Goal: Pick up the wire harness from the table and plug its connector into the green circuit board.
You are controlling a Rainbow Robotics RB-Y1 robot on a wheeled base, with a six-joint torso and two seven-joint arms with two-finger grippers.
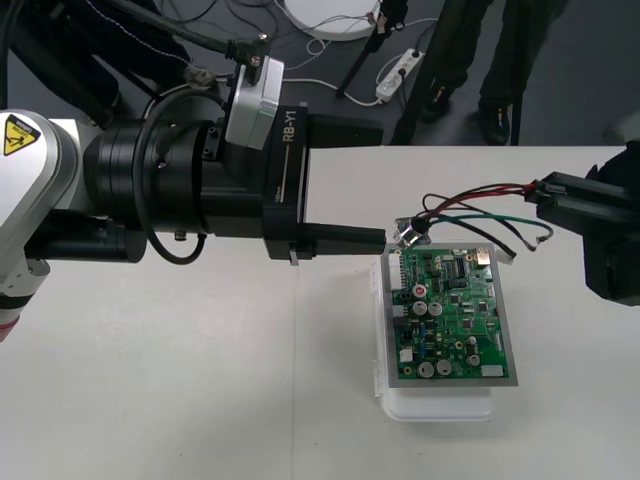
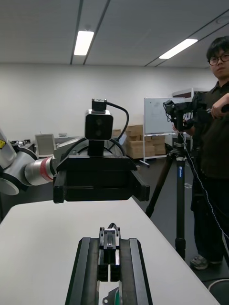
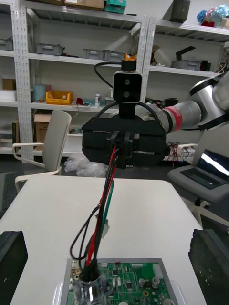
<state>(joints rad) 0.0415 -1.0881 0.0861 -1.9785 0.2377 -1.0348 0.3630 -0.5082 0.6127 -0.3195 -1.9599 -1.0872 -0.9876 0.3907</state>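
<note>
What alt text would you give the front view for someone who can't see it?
The right gripper, jaws shut on the wire harness, holds it up near the far edge of the green circuit board. The harness's metal socket sits at the board's far left corner, beside the open left gripper.

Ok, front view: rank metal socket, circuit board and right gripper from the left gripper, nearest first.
1. Metal socket, by one fingertip of the left gripper.
2. Green circuit board, beside the socket.
3. Right gripper, at the robot's right, gripping the harness wires.
</note>
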